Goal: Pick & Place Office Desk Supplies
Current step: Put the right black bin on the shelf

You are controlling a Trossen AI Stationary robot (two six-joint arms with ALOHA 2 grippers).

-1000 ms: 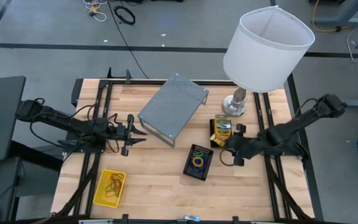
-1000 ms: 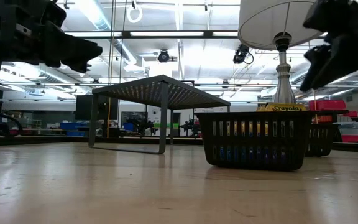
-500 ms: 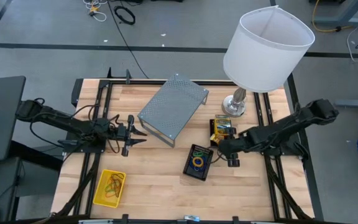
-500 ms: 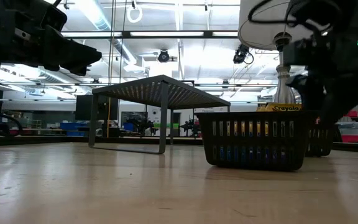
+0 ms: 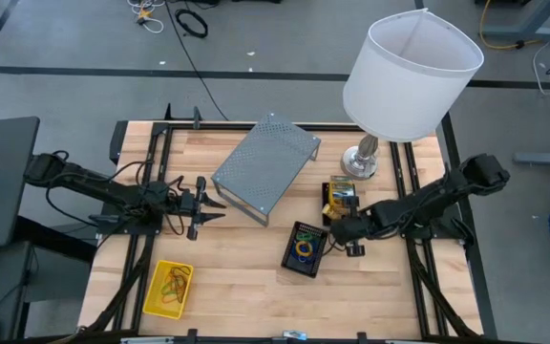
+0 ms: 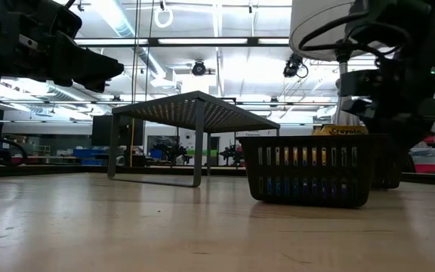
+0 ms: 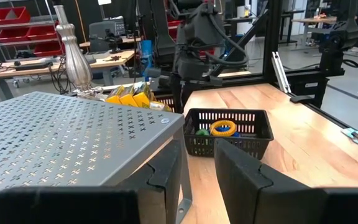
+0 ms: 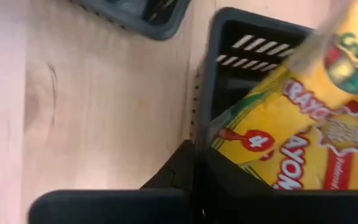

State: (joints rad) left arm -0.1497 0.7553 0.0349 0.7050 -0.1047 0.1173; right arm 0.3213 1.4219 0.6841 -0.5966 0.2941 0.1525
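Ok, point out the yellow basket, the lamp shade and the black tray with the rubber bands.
yellow basket (image 5: 153,301): high view, on its left rim.
lamp shade (image 5: 399,91): high view, on its white outer side.
black tray (image 5: 290,264): high view, on its near-left rim, beside the rubber bands.

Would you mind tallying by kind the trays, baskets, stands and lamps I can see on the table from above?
Black trays: 2, one holding rubber bands, one holding crayon boxes
Yellow basket: 1
Grey perforated metal stand: 1
Lamp with white shade: 1
Total: 5
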